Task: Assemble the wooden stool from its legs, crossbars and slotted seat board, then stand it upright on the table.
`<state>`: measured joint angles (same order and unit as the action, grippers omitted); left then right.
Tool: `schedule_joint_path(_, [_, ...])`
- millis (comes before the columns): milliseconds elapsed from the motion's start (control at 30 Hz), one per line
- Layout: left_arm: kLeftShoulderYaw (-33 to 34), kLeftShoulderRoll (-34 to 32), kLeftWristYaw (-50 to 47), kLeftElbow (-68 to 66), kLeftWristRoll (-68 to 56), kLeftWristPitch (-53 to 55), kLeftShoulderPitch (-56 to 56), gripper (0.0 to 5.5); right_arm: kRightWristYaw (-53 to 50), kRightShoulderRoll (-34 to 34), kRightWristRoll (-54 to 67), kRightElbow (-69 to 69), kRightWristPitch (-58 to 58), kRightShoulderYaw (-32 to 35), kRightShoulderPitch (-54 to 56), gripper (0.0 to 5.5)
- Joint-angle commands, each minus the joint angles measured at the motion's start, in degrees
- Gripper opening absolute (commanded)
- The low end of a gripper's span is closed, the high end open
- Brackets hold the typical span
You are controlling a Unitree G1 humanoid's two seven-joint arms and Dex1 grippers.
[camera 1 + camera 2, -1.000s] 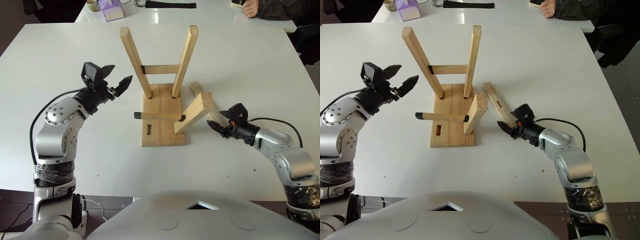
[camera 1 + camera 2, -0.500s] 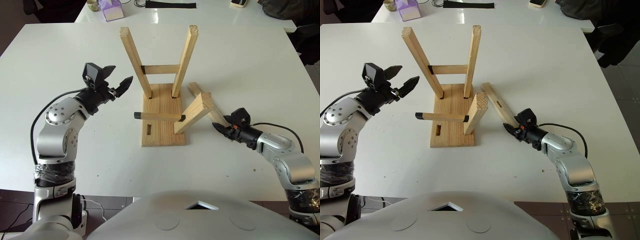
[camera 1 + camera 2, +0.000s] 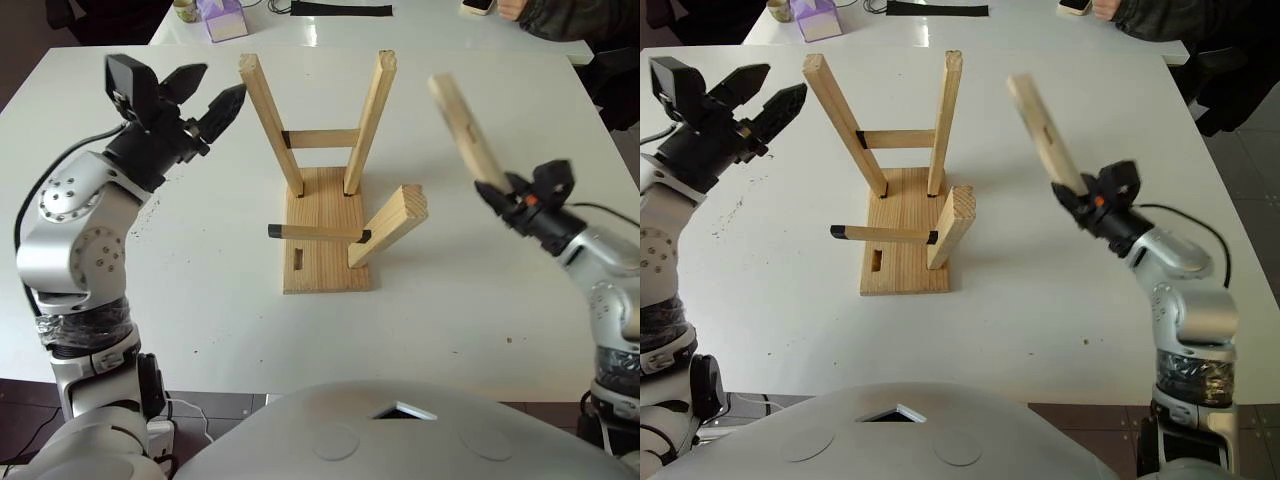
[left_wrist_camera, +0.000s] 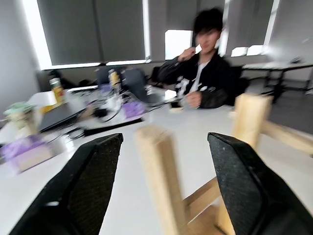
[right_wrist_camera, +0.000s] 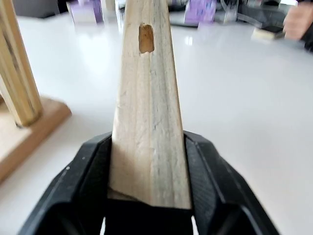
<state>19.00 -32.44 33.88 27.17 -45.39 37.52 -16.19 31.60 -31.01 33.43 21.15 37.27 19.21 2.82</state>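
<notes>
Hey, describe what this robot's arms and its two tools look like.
Both arms are silver-grey metal with rounded joints, black wrapping low down and black wrists. A thin black cable loops along the right forearm. The left tool has two black, tapered, grainy fingers. The right tool is black too, with a small orange mark.

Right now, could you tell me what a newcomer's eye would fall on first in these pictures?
In the middle of the table, a seat board lies flat with two legs standing in it and a third leg leaning. To its right, the right gripper holds a loose leg up in the air. The left gripper hovers open by one upright leg's top.
</notes>
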Motion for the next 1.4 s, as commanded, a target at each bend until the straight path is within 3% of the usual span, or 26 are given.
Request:
schedule_joint_path(33, [2.2, -1.7, -2.1, 4.1, -18.7, 7.2, -7.1, 2.87, 5.2, -3.7, 26.4, 7.3, 8.6, 7.1, 9.2, 2.03])
schedule_joint_path(167, [0.0, -1.3, -2.7, 2.7, -29.3, 9.1, -13.0, 2.87, 10.1, -10.0, 45.9, 8.4, 14.5, 7.1, 14.1, 2.03])
schedule_joint_path(400, [-3.6, -1.5, -1.6, 4.0, -37.8, 9.3, -15.1, 2.87, 15.6, -18.8, 58.8, 5.6, 20.3, 2.7, 21.4, 2.03])
schedule_joint_path(967, [-6.6, -1.9, -2.6, 6.2, -43.1, 7.2, -17.4, 2.87, 18.4, -22.9, 57.2, 3.4, 23.3, -5.4, 26.9, 2.03])
schedule_joint_path(1400, [-8.0, -3.0, -1.8, 5.5, -43.1, 6.7, -17.4, 2.87, 27.2, -24.5, 43.3, 5.1, 19.4, -6.9, 27.0, 2.03])
